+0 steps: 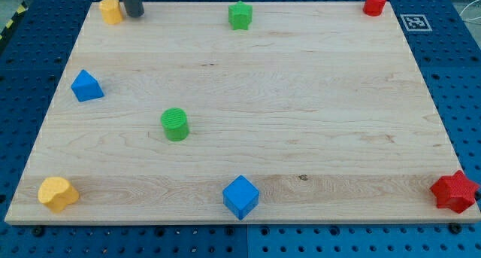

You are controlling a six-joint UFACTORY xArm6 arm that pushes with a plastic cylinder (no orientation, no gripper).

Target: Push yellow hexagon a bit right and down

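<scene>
At top left of the surface, the yellow hexagon sits almost on the corner, close to both edges. My tip stands just beside it on the view's right, touching or nearly so; contact cannot be confirmed. The end effector is a plain dark rod, no jaws, so it holds nothing and neither opens nor closes.

Placement reading: tip is on the wrong side for the asked push. To send the hexagon right and down, the tip probably needs to get round to its upper left, where little board is left. Tight corner; risk of nudging the block off the edge.

Other blocks ring the board, well apart from each other:
- green star, top centre
- red cylinder, top right
- blue pyramid-like block, left edge
- green cylinder, left of centre
- yellow heart-like block, bottom left
- blue cube, bottom centre
- red star, bottom right, overhanging the edge

Path right and down from the hexagon looks open.

Writing: none readable. One black-and-white square marker lies off the board at top right; no brands seen.
</scene>
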